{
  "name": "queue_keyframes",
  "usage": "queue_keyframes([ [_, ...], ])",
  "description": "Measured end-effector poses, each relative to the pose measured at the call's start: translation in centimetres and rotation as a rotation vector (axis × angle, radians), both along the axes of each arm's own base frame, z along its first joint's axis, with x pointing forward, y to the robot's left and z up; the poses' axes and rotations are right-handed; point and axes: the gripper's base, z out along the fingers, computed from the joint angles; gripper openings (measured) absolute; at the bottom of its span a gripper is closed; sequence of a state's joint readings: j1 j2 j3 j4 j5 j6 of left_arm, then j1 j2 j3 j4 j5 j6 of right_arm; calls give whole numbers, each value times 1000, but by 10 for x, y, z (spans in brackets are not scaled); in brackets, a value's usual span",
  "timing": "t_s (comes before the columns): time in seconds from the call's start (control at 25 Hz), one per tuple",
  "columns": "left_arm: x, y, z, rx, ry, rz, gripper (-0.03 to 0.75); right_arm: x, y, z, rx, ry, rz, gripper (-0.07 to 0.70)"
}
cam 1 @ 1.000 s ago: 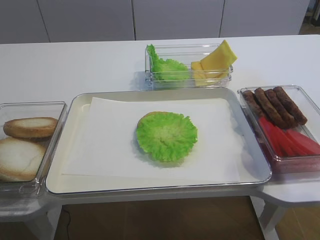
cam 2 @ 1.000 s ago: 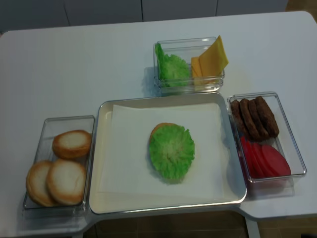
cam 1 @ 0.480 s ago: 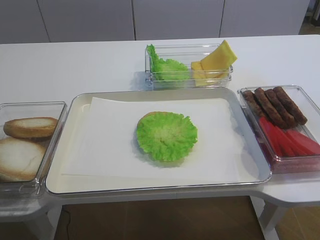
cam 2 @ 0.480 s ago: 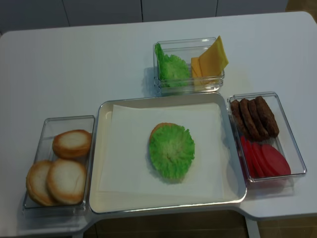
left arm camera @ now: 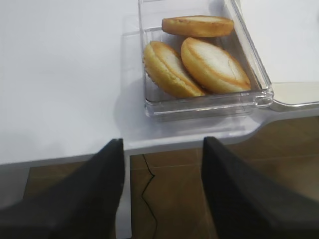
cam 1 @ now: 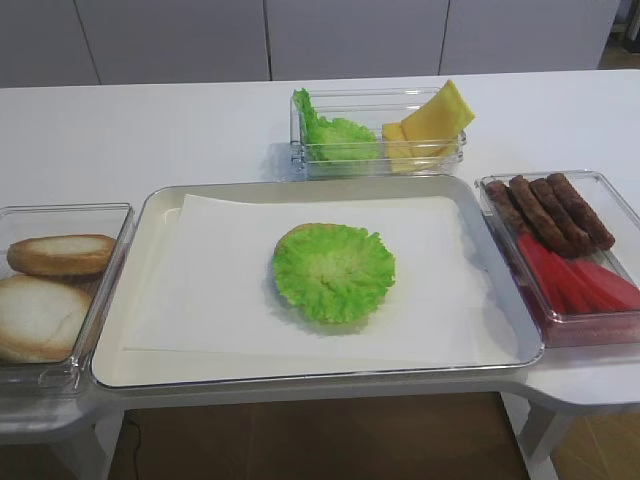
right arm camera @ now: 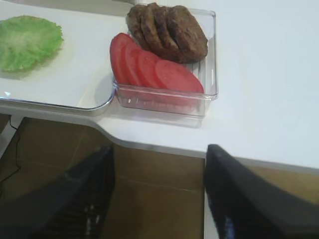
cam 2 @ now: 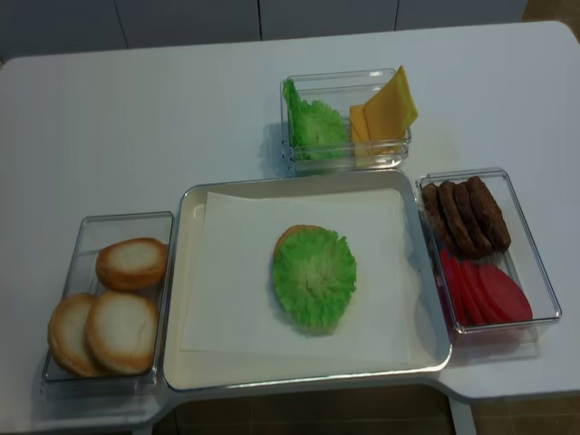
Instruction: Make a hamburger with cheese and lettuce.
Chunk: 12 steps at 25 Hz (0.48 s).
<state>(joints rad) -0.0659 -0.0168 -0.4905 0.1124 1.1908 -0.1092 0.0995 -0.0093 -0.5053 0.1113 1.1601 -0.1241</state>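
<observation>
The lettuce (cam 1: 332,272) (cam 2: 314,276) lies flat on the hamburger bun half in the middle of the papered tray; only a strip of golden rim (cam 2: 287,234) shows at its upper left. Pale-yellow cheese slices (cam 1: 433,123) (cam 2: 384,111) lean in the clear box behind the tray. My right gripper (right arm camera: 160,149) hangs open and empty over the floor, in front of the table edge near the patty box. My left gripper (left arm camera: 163,142) is also open and empty, off the table edge in front of the bun box. Neither gripper shows in the high views.
A clear box (cam 2: 63,358) left of the tray (cam 2: 181,299) holds three browner bun halves (left arm camera: 199,59). The right-hand box (right arm camera: 209,59) holds brown patties (right arm camera: 167,30) and red slices (right arm camera: 149,67). Narrow green leaf pieces (cam 1: 325,135) share the back box with the cheese.
</observation>
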Motion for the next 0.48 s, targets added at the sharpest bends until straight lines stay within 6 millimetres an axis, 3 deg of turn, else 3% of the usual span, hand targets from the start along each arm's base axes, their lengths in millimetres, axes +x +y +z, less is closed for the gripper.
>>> queue_keyframes([
  [0.48, 0, 0, 0, 0, 0, 0, 372, 3, 0, -4, 1, 1, -2, 445],
])
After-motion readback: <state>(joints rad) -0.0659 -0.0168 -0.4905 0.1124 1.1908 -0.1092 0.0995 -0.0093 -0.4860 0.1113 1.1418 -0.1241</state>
